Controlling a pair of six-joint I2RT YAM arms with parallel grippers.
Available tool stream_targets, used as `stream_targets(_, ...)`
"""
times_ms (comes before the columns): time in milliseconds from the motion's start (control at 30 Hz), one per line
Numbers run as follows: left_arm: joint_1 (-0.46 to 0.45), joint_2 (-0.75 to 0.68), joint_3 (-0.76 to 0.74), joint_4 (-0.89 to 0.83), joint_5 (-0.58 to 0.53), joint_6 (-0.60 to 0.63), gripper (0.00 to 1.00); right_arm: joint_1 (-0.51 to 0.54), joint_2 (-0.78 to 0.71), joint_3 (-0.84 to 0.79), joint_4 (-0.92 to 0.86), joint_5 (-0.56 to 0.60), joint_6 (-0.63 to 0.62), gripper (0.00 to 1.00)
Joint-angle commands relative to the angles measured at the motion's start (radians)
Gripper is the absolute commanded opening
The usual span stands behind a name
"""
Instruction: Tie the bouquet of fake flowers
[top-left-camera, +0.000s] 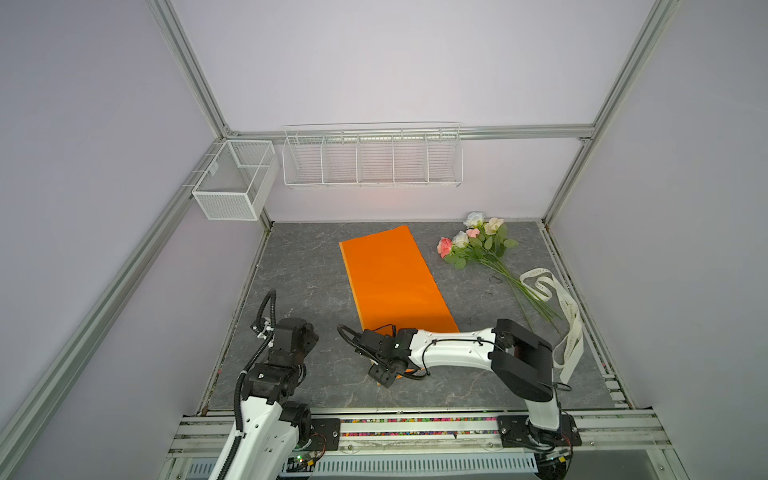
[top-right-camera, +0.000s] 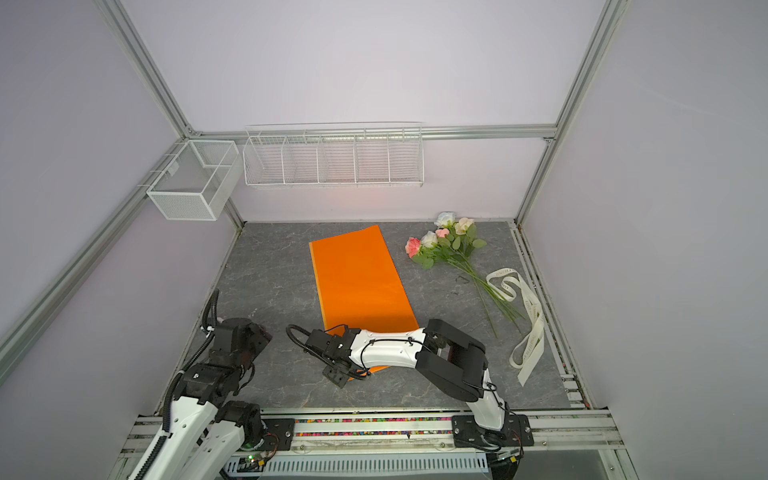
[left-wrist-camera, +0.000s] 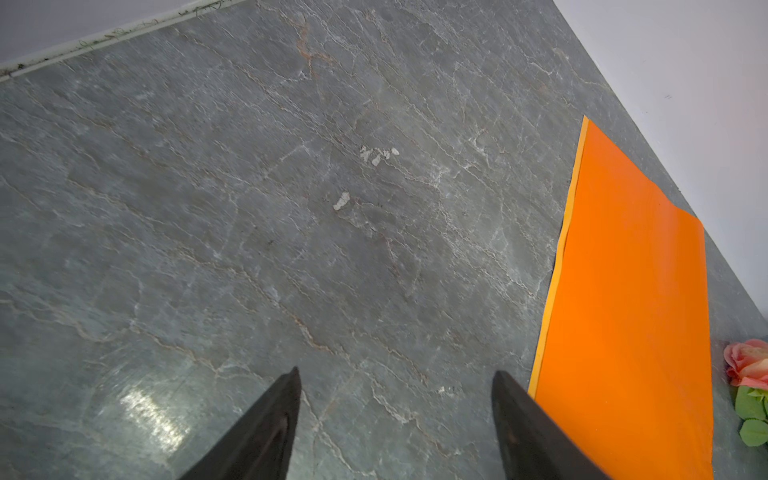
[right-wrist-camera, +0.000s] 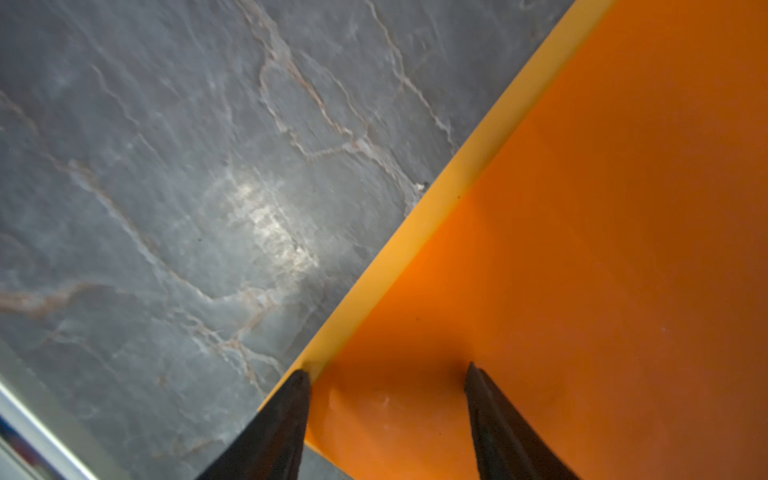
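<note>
Right jaws spread, straddling near corner of orange paper sheet (right-wrist-camera: 582, 249), nothing pinched; probably lining up to grab the wrap. Left jaws spread, empty, over bare desk (left-wrist-camera: 249, 208) left of sheet. Bouquet of fake flowers (top-left-camera: 484, 249) lies right of sheet, untied, ribbon (top-left-camera: 569, 324) by its stems.

You'll see the bouquet of fake flowers (top-left-camera: 484, 249) lying flat, just right of the orange paper sheet (top-left-camera: 390, 278) and not touching it. Pink, white, cream and pale blue heads sit by the sheet's far end, with thin green stems slanting away.

In both top views, bare table (top-left-camera: 299, 270) fills the left; the orange sheet (top-left-camera: 390, 278) lies mid-frame; bouquet (top-left-camera: 484, 245) and ribbon (top-left-camera: 572, 318) crowd the right edge.
</note>
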Motion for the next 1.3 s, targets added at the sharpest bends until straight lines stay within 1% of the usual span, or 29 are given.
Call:
stream_targets(0,0.006,-0.01,0.008,-0.028,-0.032,-0.003,0.73,0.007,0.03,0.015,-0.043,0.036,0.017,0.6)
stream_targets(67,0.006,-0.01,0.008,-0.03,-0.024,-0.003,0.73,0.007,0.045,0.014,-0.047,0.036,0.02,0.57)
stream_targets(167,0.006,-0.01,0.008,-0.023,-0.019,-0.002,0.73,0.008,0.056,0.006,-0.045,0.037,0.034,0.5)
stream_targets(233,0.006,-0.01,0.01,-0.017,-0.015,-0.001,0.73,0.006,0.055,0.0,-0.035,0.032,0.037,0.43)
stream_targets(300,0.006,-0.005,0.01,-0.008,-0.008,0.005,0.73,0.003,0.052,-0.001,-0.027,0.021,0.039,0.32)
stream_targets(367,0.006,0.001,0.012,0.003,0.003,0.009,0.73,-0.005,0.047,-0.006,-0.02,0.013,0.043,0.24)
stream_targets(467,0.006,0.017,0.015,0.017,0.024,0.015,0.73,-0.018,0.04,-0.017,-0.007,-0.007,0.053,0.17)
stream_targets(500,0.006,0.023,0.016,0.02,0.029,0.017,0.73,-0.023,0.037,-0.017,-0.008,-0.017,0.055,0.18)
stream_targets(567,0.006,0.034,0.018,0.022,0.035,0.016,0.73,-0.022,0.016,-0.018,-0.004,-0.031,0.054,0.25)
stream_targets(600,0.006,0.037,0.02,0.022,0.038,0.017,0.73,-0.021,0.001,-0.021,0.001,-0.04,0.055,0.31)
stream_targets(633,0.006,0.04,0.021,0.021,0.037,0.017,0.73,-0.019,-0.011,-0.021,0.004,-0.052,0.056,0.38)
stream_targets(667,0.006,0.041,0.023,0.02,0.035,0.015,0.73,-0.018,-0.024,-0.019,0.005,-0.064,0.057,0.5)
stream_targets(700,0.006,0.041,0.022,0.019,0.032,0.014,0.73,-0.011,-0.033,-0.016,0.003,-0.067,0.057,0.56)
stream_targets(767,0.006,0.039,0.024,0.02,0.027,0.015,0.74,0.001,-0.041,-0.008,-0.005,-0.058,0.056,0.64)
stream_targets(867,0.006,0.036,0.023,0.021,0.022,0.013,0.74,0.015,-0.03,0.003,-0.031,-0.014,0.064,0.68)
stream_targets(1067,0.006,0.036,0.025,0.021,0.028,0.019,0.74,0.037,-0.009,0.024,-0.097,0.072,0.063,0.7)
stream_targets(1133,0.006,0.036,0.024,0.021,0.026,0.02,0.74,0.039,-0.005,0.016,-0.094,0.069,0.065,0.71)
stream_targets(1200,0.006,0.036,0.021,0.024,0.026,0.018,0.74,0.038,0.006,0.005,-0.085,0.056,0.067,0.68)
stream_targets(1267,0.006,0.036,0.019,0.027,0.028,0.018,0.74,0.038,0.01,-0.011,-0.077,0.048,0.073,0.63)
